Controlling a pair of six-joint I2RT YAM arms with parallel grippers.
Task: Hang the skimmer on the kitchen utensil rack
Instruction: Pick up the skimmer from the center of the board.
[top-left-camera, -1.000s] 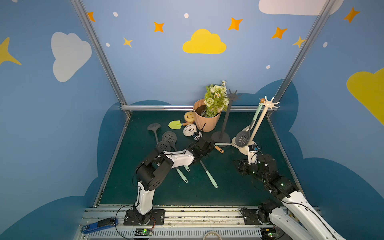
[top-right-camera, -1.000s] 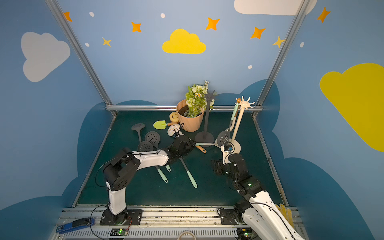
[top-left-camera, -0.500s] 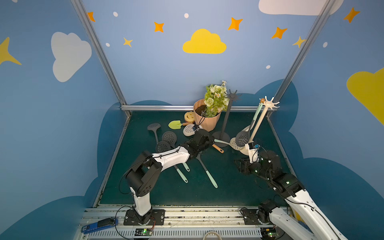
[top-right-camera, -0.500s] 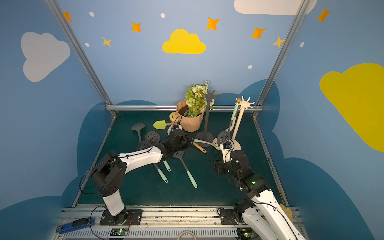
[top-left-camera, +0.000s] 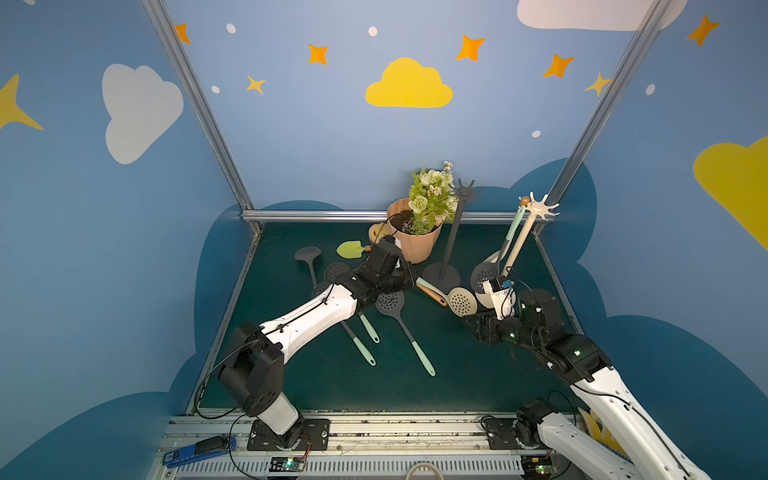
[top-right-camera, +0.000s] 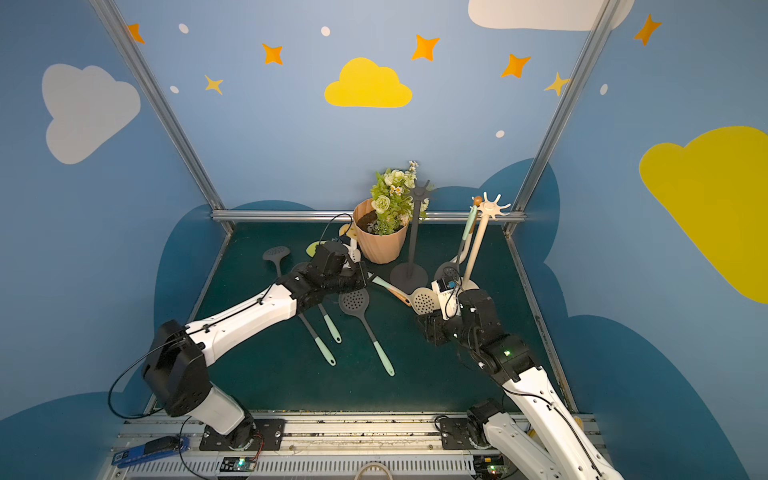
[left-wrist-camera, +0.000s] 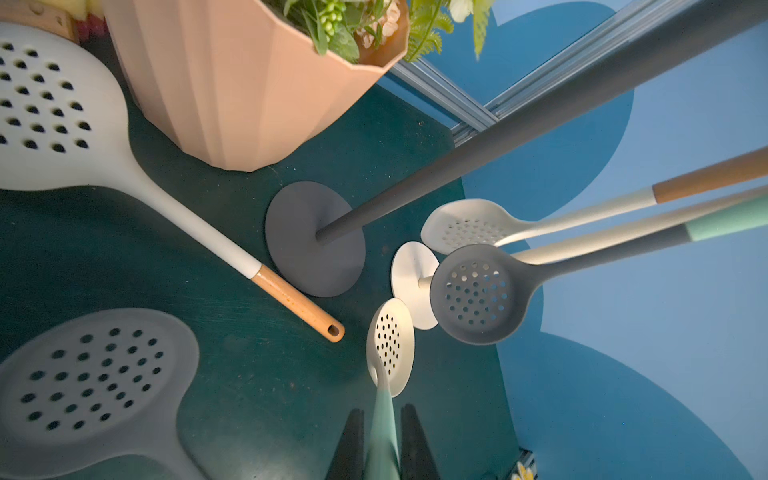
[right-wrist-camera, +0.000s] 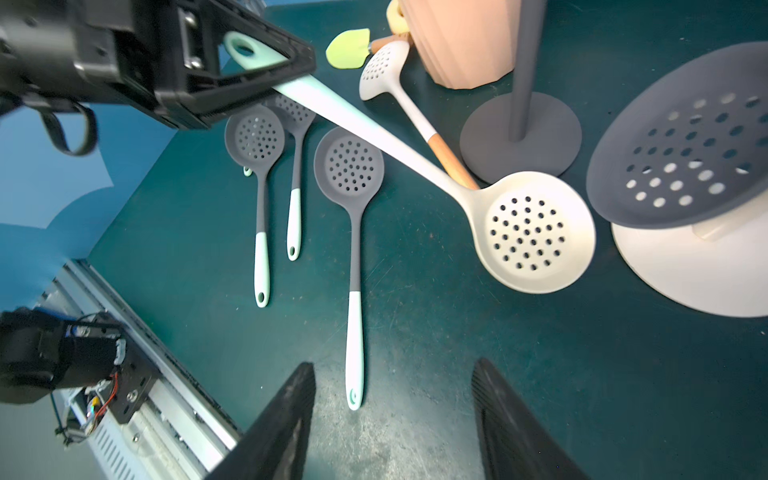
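Left jaws, clenched on the cream skimmer (right-wrist-camera: 528, 232) by its handle, are drawing it away from the cream utensil rack (top-left-camera: 524, 235); right jaws are widening, empty.

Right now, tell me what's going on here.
The left gripper is shut on the mint handle of a cream skimmer, its head pointing toward the white utensil rack. The right gripper hangs open and empty above the mat nearby. That rack already carries a grey skimmer and a wood-handled cream skimmer; several more skimmers lie on the mat.

Top cams high in front, looking down; wrist cams close, low, both see cream skimmer (left-wrist-camera: 390, 345) (right-wrist-camera: 528, 232).
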